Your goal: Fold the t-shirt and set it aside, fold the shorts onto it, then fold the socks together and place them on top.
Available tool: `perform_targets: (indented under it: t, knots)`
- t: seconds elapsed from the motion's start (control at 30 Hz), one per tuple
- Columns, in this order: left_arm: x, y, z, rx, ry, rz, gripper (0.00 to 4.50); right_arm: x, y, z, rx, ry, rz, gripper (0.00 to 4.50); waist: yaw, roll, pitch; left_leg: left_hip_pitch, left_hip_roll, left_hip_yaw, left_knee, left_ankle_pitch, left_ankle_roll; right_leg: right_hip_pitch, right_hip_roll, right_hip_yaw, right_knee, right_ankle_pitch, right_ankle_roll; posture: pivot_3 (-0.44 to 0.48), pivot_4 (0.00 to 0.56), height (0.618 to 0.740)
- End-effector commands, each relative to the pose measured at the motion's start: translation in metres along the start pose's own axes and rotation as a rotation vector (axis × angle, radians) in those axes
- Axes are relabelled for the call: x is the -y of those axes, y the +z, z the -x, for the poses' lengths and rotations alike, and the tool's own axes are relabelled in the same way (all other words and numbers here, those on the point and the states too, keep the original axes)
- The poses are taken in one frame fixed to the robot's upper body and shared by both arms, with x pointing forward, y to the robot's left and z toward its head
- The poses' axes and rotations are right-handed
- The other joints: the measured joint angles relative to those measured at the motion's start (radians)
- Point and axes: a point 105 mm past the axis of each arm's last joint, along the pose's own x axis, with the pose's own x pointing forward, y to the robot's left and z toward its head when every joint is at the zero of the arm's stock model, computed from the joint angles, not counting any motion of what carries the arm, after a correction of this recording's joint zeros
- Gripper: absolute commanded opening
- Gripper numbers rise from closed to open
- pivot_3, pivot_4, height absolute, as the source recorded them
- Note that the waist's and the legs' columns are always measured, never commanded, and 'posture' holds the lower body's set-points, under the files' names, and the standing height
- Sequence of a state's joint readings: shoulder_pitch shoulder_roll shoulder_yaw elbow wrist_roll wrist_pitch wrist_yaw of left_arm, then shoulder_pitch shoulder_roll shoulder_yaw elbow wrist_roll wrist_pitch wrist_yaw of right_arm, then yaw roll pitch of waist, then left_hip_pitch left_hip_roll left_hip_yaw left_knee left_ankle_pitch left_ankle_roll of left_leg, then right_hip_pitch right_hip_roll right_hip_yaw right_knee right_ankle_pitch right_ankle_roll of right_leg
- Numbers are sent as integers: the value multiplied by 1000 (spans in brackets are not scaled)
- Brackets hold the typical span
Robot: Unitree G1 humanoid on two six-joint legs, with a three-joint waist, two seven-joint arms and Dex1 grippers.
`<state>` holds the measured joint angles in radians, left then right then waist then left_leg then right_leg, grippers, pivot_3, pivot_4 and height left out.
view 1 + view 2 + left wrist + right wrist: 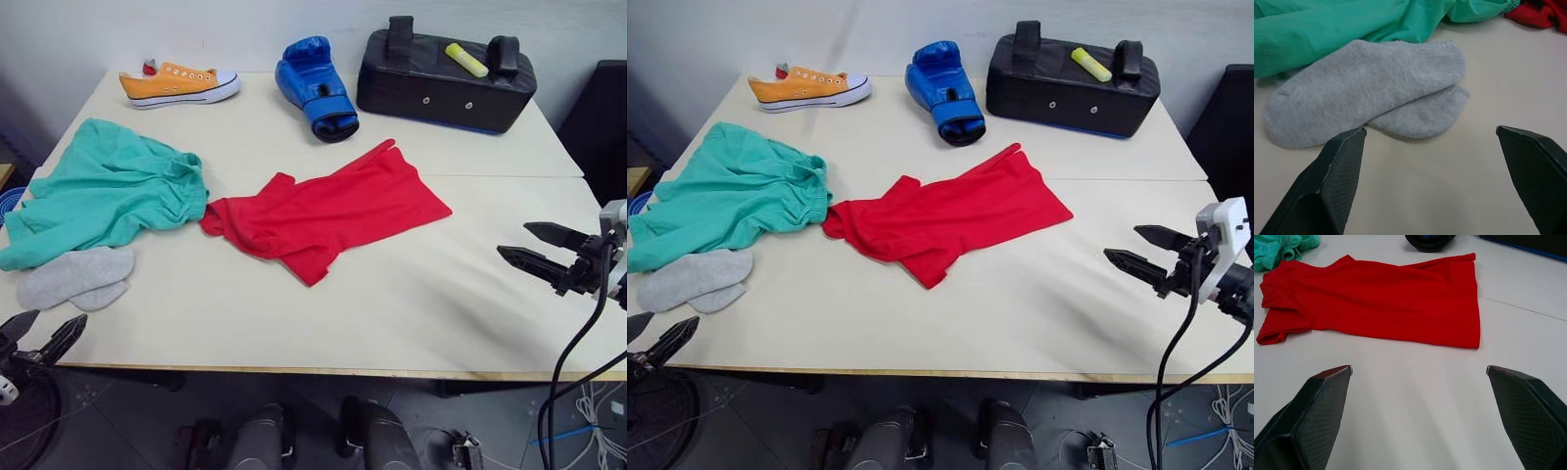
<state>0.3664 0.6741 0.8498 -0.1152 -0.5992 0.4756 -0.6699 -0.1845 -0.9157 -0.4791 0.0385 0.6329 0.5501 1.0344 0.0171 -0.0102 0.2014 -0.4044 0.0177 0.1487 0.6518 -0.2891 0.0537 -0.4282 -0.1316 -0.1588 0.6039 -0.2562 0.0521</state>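
Observation:
The red t-shirt (328, 210) lies loosely folded lengthwise in the middle of the table, also seen as a red t-shirt (1381, 301) ahead of the right fingers. The teal shorts (108, 188) lie crumpled at the left, touching the t-shirt's edge. Two grey socks (76, 277) overlap in front of the shorts, and the same socks (1371, 93) lie just beyond the left fingers. My left gripper (41, 338) hangs open off the table's front left corner. My right gripper (537, 249) stands open over the table's right edge, holding nothing.
Along the back stand an orange sneaker (178, 83), a blue boxing glove (315, 86) and a black pad (446, 78) with a yellow marker (466, 59) on it. The table (411, 304) is bare in front of the t-shirt.

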Motion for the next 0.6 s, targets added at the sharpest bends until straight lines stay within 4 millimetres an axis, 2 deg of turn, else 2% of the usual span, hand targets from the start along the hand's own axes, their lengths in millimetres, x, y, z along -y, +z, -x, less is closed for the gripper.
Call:
perform_targets:
  t: [0.03, 0.13, 0.27, 0.5, 0.6]
  knots:
    - [2, 8, 3, -8, -9, -48, 4470, -3, 13, 0, 22, 9, 41, 4500, -1, 0, 0, 0, 0, 0, 0, 0, 0, 0, 0, 0, 0, 0, 0, 0, 150, 740]
    - [6, 0, 5, -51, -18, -87, 4470, -4, 13, -1, 17, 9, 57, 4500, -4, 0, 0, 0, 0, 0, 0, 0, 0, 0, 0, 0, 0, 0, 0, 0, 150, 740]
    - [6, 0, 4, -43, -8, -84, 4470, 8, 14, -3, 17, -75, 91, 4500, -6, 0, 0, 0, 0, 0, 0, 0, 0, 0, 0, 0, 0, 0, 0, 0, 150, 740]
    - [8, 7, -4, -40, -33, -118, 4470, 0, 16, -7, 2, -55, 130, 4500, -15, 0, 0, 0, 0, 0, 0, 0, 0, 0, 0, 0, 0, 0, 0, 0, 150, 740]
    - [38, 20, -15, -34, -175, -134, 4470, -16, 38, -18, 71, -10, 149, 4500, -17, 0, 0, 0, 0, 0, 0, 0, 0, 0, 0, 0, 1, 0, 0, 0, 150, 740]
